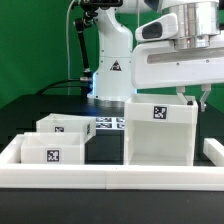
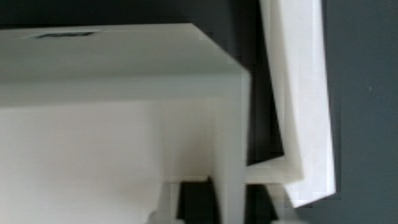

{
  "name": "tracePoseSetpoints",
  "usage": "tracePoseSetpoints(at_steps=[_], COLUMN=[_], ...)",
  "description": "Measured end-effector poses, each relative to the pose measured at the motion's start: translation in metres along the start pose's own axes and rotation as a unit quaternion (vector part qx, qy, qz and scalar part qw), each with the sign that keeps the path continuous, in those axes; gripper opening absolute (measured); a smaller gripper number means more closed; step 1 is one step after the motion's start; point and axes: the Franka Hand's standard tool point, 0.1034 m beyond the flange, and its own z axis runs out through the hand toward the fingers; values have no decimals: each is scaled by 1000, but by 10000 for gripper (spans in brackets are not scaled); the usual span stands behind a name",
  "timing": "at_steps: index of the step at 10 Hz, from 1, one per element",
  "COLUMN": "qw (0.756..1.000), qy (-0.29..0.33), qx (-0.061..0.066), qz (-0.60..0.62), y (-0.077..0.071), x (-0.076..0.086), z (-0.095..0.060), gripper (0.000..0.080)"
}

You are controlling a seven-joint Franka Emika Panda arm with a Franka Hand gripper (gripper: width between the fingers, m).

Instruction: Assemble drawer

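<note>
- Low white plastic rail [image 1: 110, 178] runs across the front; nothing seems to touch it.
- Tall white plastic box with a tag on its face [image 1: 158, 135], the drawer's housing by the look of it, stands upright just behind the rail, toward the exterior view's right.
- Two-finger gripper [image 1: 197, 99] sits at the box's top edge on the exterior view's right. In the wrist view a thin white wall [image 2: 231, 140] runs between the fingers; clamped or loose, cannot tell.
- Two smaller white tagged drawer trays [image 1: 52, 150] sit close together, well apart from the box, on the exterior view's left.
- Marker board [image 1: 108, 122] lies flat behind.
- Risk: the grip is on a thin wall, off-centre, so the box could tilt or slip if lifted, or strike the rail if dragged.
</note>
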Motion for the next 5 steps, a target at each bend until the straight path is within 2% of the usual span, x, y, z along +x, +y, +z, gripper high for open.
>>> tracePoseSetpoints(at_steps=[4,5], qw=[992,986], qy=[0,3], qx=[3,5], qz=[128,169], y=[-6,-6], x=[1,8], z=[3,3], gripper=[42,42])
